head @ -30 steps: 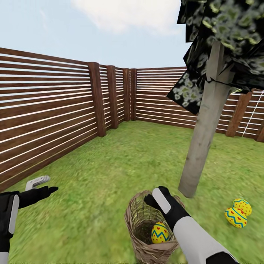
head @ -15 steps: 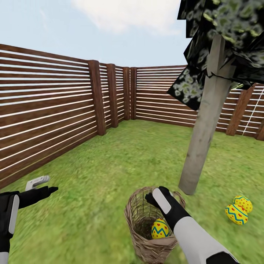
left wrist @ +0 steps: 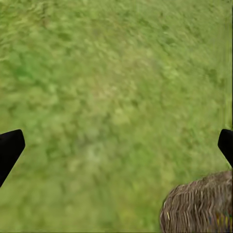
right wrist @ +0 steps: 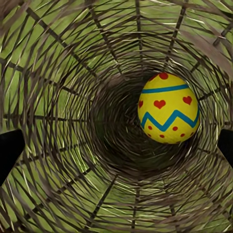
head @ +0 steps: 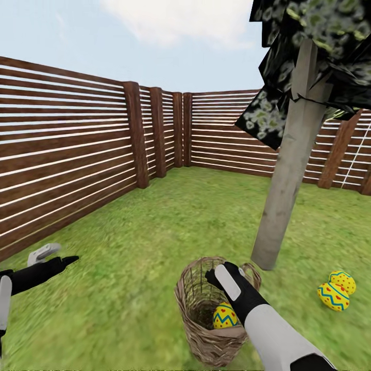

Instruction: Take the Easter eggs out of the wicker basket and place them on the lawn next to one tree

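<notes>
Right tool [head: 212, 274], jaws apart, over wicker basket [head: 191, 304] | last egg [right wrist: 168, 108] off-centre | risk: tool snags weave, tipping basket | left tool [head: 49, 256] apart, idle.

One yellow egg [head: 224, 316] with blue zigzag and red hearts is seen inside the brown wicker basket [head: 191, 299] on the lawn [head: 154, 242]. Two matching eggs [head: 336, 291] lie touching near the grey-trunked tree [head: 286, 185].
</notes>
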Available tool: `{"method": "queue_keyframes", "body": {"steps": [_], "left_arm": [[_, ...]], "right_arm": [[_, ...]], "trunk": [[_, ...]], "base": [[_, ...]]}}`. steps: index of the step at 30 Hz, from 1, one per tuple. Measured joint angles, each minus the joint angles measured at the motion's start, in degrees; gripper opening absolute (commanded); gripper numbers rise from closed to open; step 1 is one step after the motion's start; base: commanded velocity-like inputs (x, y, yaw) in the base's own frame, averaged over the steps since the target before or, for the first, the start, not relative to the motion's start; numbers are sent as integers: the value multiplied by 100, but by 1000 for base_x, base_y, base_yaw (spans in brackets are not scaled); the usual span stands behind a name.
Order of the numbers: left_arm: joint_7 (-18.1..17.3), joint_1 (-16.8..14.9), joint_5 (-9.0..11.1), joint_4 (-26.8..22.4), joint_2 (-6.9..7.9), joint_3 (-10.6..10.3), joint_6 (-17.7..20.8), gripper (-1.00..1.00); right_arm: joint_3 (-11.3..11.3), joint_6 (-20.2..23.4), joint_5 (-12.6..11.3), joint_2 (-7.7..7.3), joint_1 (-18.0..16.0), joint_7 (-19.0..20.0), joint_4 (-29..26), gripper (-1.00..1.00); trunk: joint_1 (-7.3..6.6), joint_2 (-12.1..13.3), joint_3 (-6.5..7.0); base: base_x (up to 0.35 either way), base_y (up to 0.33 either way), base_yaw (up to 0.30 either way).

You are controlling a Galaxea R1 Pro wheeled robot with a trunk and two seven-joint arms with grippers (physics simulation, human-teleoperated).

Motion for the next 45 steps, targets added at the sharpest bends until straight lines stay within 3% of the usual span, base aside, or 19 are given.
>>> {"method": "queue_keyframes", "body": {"steps": [4, 7, 10, 17, 23, 45], "left_arm": [[-729, 33, 608, 72, 321, 75, 7, 100], [-1268, 55, 819, 112, 428, 101, 17, 100], [-1555, 64, 898, 126, 463, 113, 22, 100], [-1837, 67, 940, 132, 466, 101, 25, 100], [-2122, 75, 934, 132, 470, 102, 25, 100], [-2172, 76, 930, 140, 471, 103, 25, 100]], "right_arm": [[0, 0, 1, 3, 0, 0, 0, 100], [0, 3, -5, 3, 0, -4, 0, 100], [0, 10, -7, 3, 0, -7, 0, 100], [-15, 62, -15, 3, -11, -58, 0, 100], [-20, 91, -26, -17, -17, -435, 0, 100], [-27, 250, -27, -23, -18, -546, 4, 100]], "trunk": [[88, -160, -72], [154, -281, -126], [220, -401, -180], [221, -402, -180], [220, -403, -180], [220, -403, -180]], "base": [[0, 0, 0], [0, 0, 0], [0, 0, 0], [0, 0, 0], [40, 0, 0], [91, 0, 0]]}}
